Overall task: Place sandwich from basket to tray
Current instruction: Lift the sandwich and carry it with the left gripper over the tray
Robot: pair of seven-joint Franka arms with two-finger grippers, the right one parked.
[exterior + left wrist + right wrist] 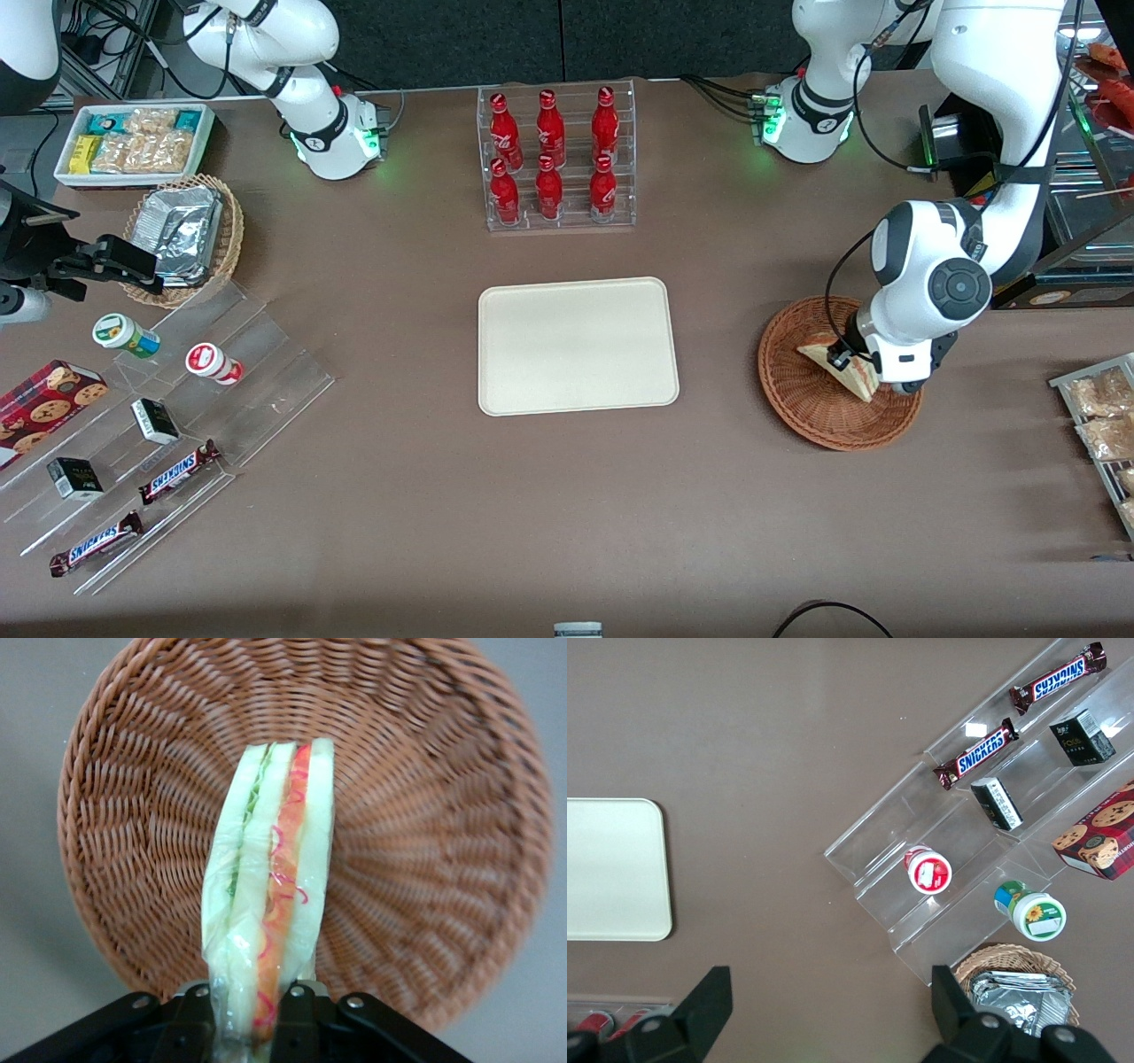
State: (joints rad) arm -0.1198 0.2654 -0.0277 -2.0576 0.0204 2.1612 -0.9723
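On the brown tabletop (pixel 567 496), the cream tray (pixel 578 346) lies bare. Toward the working arm's end sits the reddish wicker basket (pixel 802 399), and over it the claw (pixel 846 361) is clamped on the sandwich (pixel 849 370), filling stripe showing.

Even, bright overhead light covers the brown counter (pixel 567 496), and shadows stay soft and short. Foil packets (pixel 177 232) near the parked arm's end throw white glare. Up close, the sandwich (pixel 270 895) looks washed pale under its shiny wrap, the claw (pixel 250 1014) is dark and soft-edged, and the basket (pixel 425 815) weave blurs slightly toward its rim.
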